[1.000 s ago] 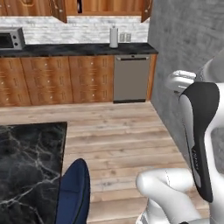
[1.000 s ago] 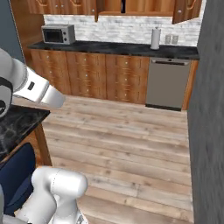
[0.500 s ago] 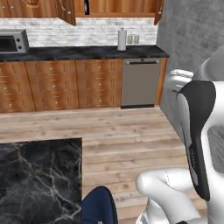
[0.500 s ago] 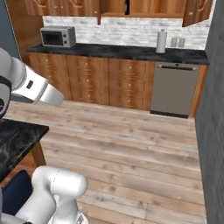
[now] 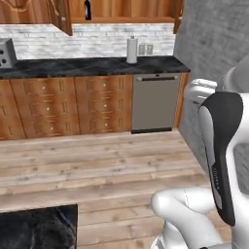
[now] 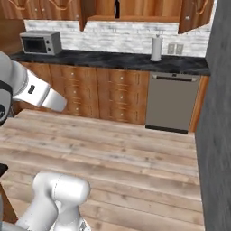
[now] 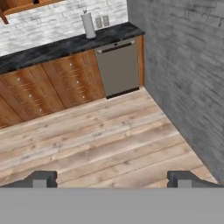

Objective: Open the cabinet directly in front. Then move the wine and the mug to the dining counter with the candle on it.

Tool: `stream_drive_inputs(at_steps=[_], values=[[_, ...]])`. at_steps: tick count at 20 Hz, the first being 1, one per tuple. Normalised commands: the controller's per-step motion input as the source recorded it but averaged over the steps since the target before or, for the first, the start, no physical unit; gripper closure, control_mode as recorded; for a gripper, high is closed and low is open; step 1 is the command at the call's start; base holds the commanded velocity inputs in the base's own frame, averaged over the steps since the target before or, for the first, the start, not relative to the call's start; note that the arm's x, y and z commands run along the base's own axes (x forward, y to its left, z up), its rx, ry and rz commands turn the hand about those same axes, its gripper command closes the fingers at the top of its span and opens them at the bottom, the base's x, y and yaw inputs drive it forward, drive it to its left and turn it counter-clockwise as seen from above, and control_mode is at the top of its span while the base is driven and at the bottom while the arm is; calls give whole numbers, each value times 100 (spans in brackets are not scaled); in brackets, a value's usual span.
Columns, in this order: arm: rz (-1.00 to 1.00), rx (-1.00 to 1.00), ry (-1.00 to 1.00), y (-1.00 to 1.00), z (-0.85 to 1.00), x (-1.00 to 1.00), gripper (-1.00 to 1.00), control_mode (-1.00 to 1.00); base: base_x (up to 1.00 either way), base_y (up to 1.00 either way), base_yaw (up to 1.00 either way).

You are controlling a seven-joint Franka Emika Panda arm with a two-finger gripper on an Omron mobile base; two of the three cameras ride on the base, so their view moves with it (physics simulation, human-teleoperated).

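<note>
Left base view first: the cabinet [image 5: 121, 9] up on the wall already has its doors swung open, one door hanging out at the left and another at the far right edge; the wine [image 5: 87, 9] stands inside on the shelf, just its dark lower part showing at the top of the frame; below it runs a black counter [image 5: 92, 65] backed by white brick, with a paper towel roll [image 5: 132, 50] on it and a grey microwave [image 5: 6, 52] off to the left; a steel dishwasher [image 5: 153, 102] sits under the counter beside the wooden drawers; a corner of the dining counter [image 5: 39, 227], black marble with white veins, pokes in at bottom left, well apart from the cabinet.

Right base view: same kitchen from the other side; open cabinet on top, wine on its shelf, microwave on the left end of the counter, towel roll toward the right end, dishwasher below it; plank floor [image 6: 135, 158] between the robot and the units.

Hand view: the gripper [image 7: 111, 179] looks down at the floor, its two dark fingertips [image 7: 41, 178] spread wide at the bottom with nothing between them; a grey wall [image 7: 183, 65] runs along the right; can't spot the mug or the candle anywhere.
</note>
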Motion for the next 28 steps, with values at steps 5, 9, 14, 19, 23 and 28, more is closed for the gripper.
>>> stream_drive_inputs(at_steps=[5,9,14,19,23,28], values=[[0,0,0,0,0,0,-100,100,100,15,0],[0,0,0,0,0,0,-100,100,100,33,0],[0,0,0,0,0,0,-100,100,100,34,0],[0,0,0,0,0,0,-100,100,100,34,0],[0,0,0,0,0,0,-100,100,100,9,3],[0,0,0,0,0,0,-100,100,100,-1,5]])
